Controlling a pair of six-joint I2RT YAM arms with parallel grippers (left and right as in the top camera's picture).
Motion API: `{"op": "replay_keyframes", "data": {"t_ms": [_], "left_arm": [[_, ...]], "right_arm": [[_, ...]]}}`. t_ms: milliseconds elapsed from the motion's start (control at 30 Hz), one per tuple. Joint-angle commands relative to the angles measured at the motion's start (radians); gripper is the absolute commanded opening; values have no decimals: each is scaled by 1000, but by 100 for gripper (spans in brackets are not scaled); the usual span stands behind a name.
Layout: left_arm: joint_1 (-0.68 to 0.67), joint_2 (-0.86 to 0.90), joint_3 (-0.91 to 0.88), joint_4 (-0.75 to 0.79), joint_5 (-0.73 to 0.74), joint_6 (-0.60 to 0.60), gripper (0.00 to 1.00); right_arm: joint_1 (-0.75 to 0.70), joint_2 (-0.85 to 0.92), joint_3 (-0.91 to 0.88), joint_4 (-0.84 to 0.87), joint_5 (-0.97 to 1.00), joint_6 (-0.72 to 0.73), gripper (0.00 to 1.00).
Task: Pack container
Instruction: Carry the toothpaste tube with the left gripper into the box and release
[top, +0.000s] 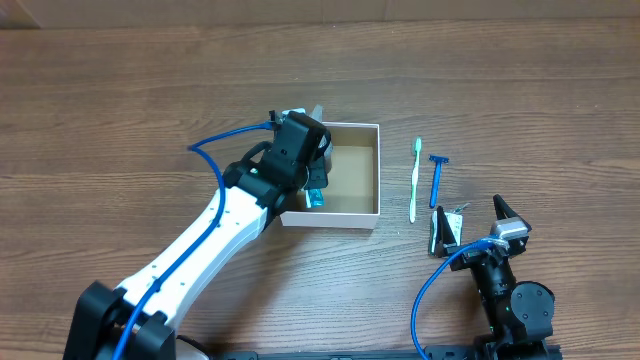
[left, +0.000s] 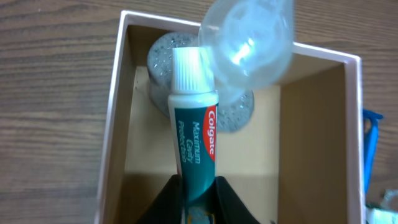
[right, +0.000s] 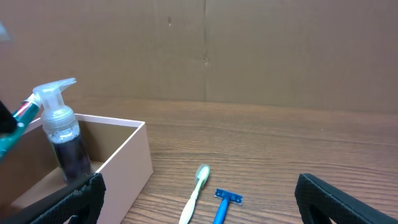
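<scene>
From overhead, the white-walled cardboard container (top: 350, 125) sits mid-worktop (top: 120, 120). The left arm (top: 215, 225) reaches over its left wall, with a toothpaste tube (top: 316, 197) at its tip inside the box. A green toothbrush (top: 417, 178) and a blue razor (top: 437, 180) lie side by side to the container's right, apart from it. The right fingers (top: 503, 211) are spread and empty.

In the left wrist view, the left fingers (left: 163, 204) pinch the tube's tail. It reads "Colgate Maximum Cavity Protection", and its white cap points at a clear pump bottle (left: 249, 43).

The right wrist view shows that bottle upright in a corner of the container.
</scene>
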Motion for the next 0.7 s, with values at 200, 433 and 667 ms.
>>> {"op": "replay_keyframes", "data": {"t_ms": [200,433,667], "left_arm": [[-4,21,22,-20,-40,-6,31],[-4,-89,22,-140,-40,2,33],[14,-315,23,-229,-241,42,40]], "right_arm": [[-7,-11,-10,8,6,-4,100],[-7,-11,-10,8,6,-4,100],[-7,-11,-10,8,6,-4,100]]}}
